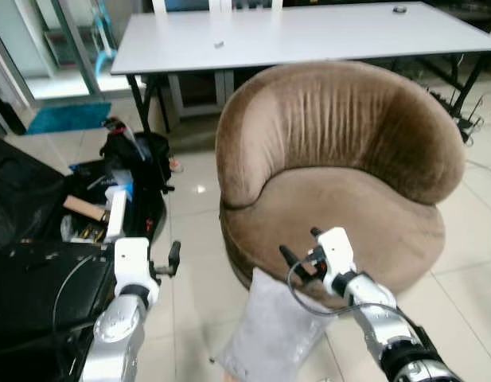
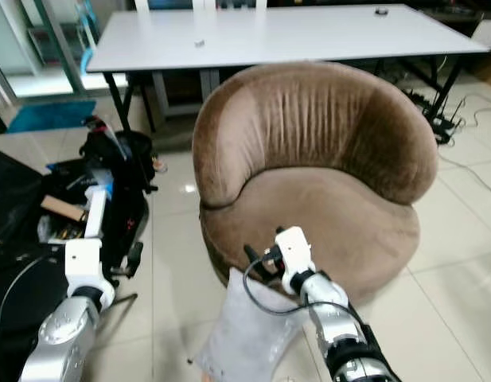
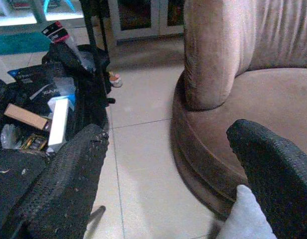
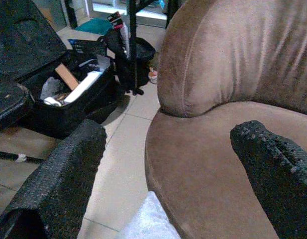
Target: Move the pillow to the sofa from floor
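Where the robot stands: on a floor (image 1: 193,239) of pale glossy tiles, facing a round brown velvet sofa (image 1: 340,159) with a high curved back.
Behind the sofa: a long white tabletop (image 1: 309,32) on black legs, with two small objects lying on it, too small to tell what they are.
Left side of the room: an open black suitcase (image 1: 78,215) on the floor, stuffed with boxes and packets, and a black bag (image 1: 138,151) just past it; a teal mat (image 1: 66,118) lies farther back by the glass doors.
Right side of the room: cables (image 1: 472,119) trailing on the tiles near the table legs.
Pillow: a light grey pillow (image 1: 269,330) sits on the floor, leaning against the front base of the sofa, between the two arms.
Right gripper (image 1: 299,248): raised just above the pillow's top edge, in front of the sofa's seat rim; its two black fingers (image 4: 68,179) are spread wide apart, with nothing between them.
Left gripper (image 1: 172,259): held out low over the tiles between the suitcase and the sofa, to the pillow's left and apart from it; its fingers (image 3: 68,184) also stand wide apart, holding nothing.
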`<state>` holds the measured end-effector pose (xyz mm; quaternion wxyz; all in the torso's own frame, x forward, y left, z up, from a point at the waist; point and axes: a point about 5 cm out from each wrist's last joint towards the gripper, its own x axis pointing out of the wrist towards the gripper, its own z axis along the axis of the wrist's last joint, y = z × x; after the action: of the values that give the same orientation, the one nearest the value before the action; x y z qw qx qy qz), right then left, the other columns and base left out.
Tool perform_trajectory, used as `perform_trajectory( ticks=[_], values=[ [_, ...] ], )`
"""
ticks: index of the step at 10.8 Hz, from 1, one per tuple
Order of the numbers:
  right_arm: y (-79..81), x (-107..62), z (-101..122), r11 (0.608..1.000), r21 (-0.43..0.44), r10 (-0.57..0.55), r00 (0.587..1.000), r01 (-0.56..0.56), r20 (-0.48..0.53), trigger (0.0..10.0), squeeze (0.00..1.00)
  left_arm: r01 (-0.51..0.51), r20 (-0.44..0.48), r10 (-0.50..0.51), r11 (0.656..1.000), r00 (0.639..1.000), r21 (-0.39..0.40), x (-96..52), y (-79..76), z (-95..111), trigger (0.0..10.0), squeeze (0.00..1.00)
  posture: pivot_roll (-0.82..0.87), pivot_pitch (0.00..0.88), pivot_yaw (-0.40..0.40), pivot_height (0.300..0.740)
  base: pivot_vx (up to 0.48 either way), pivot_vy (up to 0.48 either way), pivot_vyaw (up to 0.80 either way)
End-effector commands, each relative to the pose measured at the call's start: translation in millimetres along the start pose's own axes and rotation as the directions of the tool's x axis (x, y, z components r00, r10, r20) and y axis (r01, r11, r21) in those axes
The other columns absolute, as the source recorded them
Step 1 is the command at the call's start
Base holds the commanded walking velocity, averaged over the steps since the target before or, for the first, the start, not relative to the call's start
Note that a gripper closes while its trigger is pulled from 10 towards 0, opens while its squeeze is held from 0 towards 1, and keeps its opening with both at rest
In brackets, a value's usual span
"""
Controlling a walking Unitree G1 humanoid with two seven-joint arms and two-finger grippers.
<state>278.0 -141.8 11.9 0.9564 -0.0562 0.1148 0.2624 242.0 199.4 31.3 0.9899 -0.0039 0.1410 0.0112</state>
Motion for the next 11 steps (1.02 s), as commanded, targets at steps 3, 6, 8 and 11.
perform_trajectory(
  ticks=[3, 6, 8, 11],
  values=[
    [3.3, 7.0, 8.0, 1.0, -0.009, 0.021, 1.0, -0.021, 0.012, 10.0, 0.0, -0.034, 0.007, 0.034, 0.999, 0.999, -0.002, -0.3, 4.8, 0.1, 10.0, 0.0, -0.03, 0.0, 0.028, 0.74, 0.0, 0.0, 0.0],
    [14.6, 26.3, 25.2, 0.997, -0.013, 0.081, 0.996, -0.081, 0.04, 10.0, 0.0, -0.19, 0.055, 0.206, 0.957, 0.977, -0.219, -3.0, 27.2, 5.4, 10.0, 0.0, 0.05, 0.0, -0.035, 0.74, 0.0, 0.0, 0.0],
    [19.9, 41.2, 43.0, 0.994, -0.026, 0.111, 0.992, -0.11, 0.065, 10.0, 0.0, -0.194, 0.061, 0.21, 0.961, 0.976, -0.197, -7.9, 25.1, 2.6, 10.0, 0.0, 0.08, 0.0, -0.053, 0.74, 0.0, 0.0, 0.0],
    [23.1, 44.7, 45.3, 0.991, -0.036, 0.128, 0.99, -0.126, 0.061, 10.0, 0.0, -0.176, 0.054, 0.186, 0.972, 0.981, -0.152, -3.1, 20.3, 2.5, 10.0, 0.0, 0.08, 0.0, -0.052, 0.74, 0.0, -0.144, 0.0]
  ],
)
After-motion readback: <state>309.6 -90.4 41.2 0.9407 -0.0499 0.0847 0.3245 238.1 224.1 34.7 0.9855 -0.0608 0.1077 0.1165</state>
